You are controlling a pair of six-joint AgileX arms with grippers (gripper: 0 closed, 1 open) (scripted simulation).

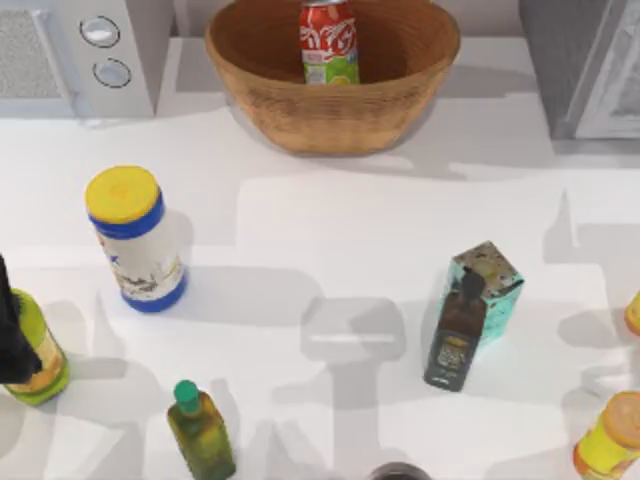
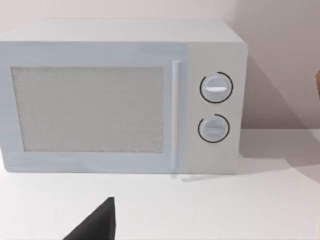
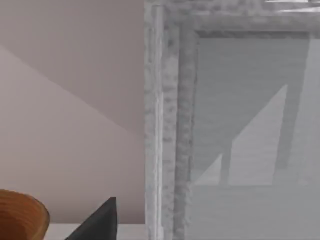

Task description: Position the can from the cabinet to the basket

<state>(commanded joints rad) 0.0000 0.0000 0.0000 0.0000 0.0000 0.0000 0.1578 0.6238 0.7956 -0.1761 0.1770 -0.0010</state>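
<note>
Looks done: can (image 1: 329, 41) stands upright inside basket (image 1: 300, 110), well apart from cabinet (image 1: 585, 65); can't tell either hand's state.

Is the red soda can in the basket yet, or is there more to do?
It looks done. The red can stands upright inside the wicker basket at the back of the table, away from the grey cabinet at the back right. Nothing seems to be in hand: no pincer is near the can. Nothing looks left to do, except maybe for the arms to settle.
</note>
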